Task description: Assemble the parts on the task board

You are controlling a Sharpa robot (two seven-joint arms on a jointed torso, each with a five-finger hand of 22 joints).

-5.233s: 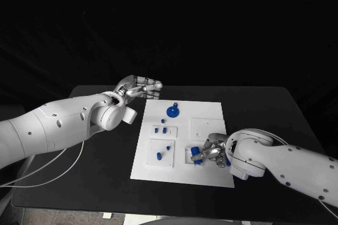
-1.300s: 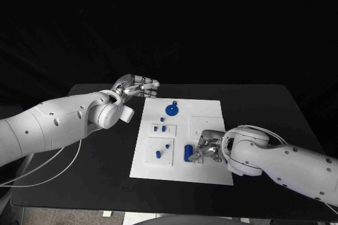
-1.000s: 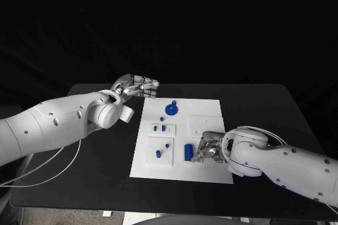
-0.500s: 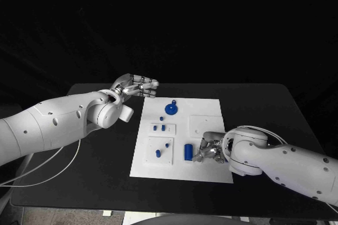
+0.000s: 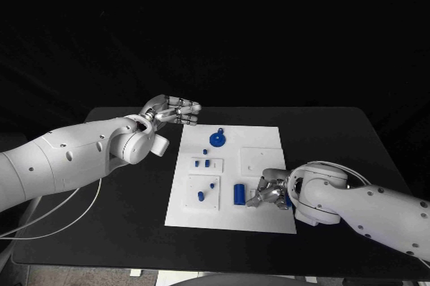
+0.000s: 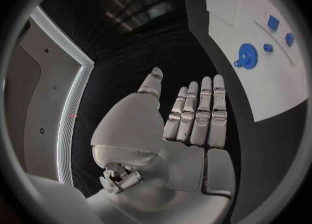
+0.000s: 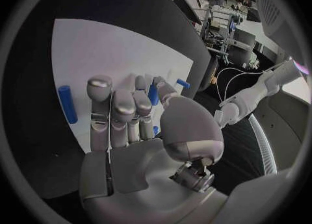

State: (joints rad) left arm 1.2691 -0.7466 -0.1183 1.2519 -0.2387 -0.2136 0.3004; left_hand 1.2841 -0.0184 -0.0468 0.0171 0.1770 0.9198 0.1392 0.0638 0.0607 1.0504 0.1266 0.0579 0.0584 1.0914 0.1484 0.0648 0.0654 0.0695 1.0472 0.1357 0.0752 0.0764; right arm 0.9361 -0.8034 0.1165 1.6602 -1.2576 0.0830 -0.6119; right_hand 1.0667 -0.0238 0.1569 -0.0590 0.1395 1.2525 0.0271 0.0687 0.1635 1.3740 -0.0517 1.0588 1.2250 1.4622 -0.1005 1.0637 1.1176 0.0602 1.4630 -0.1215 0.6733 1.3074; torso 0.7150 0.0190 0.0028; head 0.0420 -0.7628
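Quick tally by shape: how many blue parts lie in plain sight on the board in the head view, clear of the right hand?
Round disc: 1
Long cylinder: 1
Small pieces: 5
Total: 7

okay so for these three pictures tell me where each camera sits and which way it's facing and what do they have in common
Head view: camera on the robot's head, looking down at the black table and white task board; both white arms and both robot hands show, left robot hand, right robot hand.
Left wrist view: camera behind the left robot hand, facing along its open fingers toward the board's corner with the round blue part.
Right wrist view: camera behind the right robot hand, facing the board and the blue cylinder.
Shared: all show the board; head and left wrist views share the round blue part.
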